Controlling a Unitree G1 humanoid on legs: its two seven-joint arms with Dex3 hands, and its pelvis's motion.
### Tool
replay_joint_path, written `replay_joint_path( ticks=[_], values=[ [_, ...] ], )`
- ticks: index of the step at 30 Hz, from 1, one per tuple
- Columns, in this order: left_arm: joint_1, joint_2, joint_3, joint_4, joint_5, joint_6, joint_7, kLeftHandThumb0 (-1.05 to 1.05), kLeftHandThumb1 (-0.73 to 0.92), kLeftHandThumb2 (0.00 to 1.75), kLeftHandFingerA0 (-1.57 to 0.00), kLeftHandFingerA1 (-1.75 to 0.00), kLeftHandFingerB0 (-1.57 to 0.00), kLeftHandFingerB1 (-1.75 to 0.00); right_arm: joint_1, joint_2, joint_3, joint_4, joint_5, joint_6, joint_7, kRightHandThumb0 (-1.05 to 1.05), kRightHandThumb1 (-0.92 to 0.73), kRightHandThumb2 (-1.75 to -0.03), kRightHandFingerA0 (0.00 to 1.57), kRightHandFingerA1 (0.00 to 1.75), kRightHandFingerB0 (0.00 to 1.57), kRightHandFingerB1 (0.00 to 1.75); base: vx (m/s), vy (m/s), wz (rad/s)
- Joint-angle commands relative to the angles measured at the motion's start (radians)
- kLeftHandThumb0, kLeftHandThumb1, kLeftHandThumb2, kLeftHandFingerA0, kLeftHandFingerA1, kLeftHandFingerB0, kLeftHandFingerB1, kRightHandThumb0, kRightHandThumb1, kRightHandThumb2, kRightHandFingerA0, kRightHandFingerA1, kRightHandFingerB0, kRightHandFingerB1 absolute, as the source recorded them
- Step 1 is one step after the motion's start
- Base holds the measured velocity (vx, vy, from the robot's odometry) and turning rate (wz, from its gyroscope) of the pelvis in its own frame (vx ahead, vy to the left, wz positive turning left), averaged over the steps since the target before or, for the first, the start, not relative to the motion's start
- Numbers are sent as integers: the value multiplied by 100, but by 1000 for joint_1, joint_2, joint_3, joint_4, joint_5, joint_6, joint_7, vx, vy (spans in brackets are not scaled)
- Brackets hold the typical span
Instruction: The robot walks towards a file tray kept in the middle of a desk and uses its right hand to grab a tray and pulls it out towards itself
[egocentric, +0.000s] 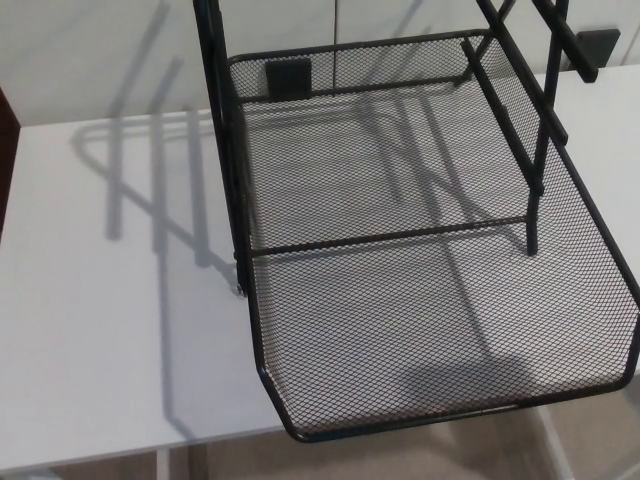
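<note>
A black mesh tray (420, 300) is sticking out past the white desk (110, 330) edge, its frame (222, 140) apparently running off the top of the picture; neither robot hand is showing.

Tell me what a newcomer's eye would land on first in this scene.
The black mesh tray dominates the centre and right, pulled out so its front rim overhangs the near edge of the white desk. Black frame posts rise around it, throwing long striped shadows across the desk to the left. No robot hand shows.
</note>
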Motion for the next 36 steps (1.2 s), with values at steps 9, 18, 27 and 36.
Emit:
replay_joint_path(
  ticks=[9,18,27,36],
  values=[
    [-7,32,16,41,13,-45,0,-47,67,60,-40,-57,-28,-42,90,59,-506,646,741,101,405,-42,-22,-94,152,134,157,135,0,0,0],
    [-8,31,16,45,10,-51,-4,-47,67,60,-38,-58,-28,-43,117,116,-102,886,378,-79,345,-95,-42,-82,157,109,157,99,0,0,0],
    [0,32,23,17,5,-37,-5,-48,67,59,-39,-58,-28,-42,-8,185,293,1241,62,-201,192,-96,-53,-59,157,93,157,79,0,0,0],
    [-7,36,20,13,12,-39,-5,-47,66,61,-38,-59,-26,-43,-94,223,536,1386,-72,-220,62,-103,-44,-97,122,68,115,66,0,0,0]
  ],
)
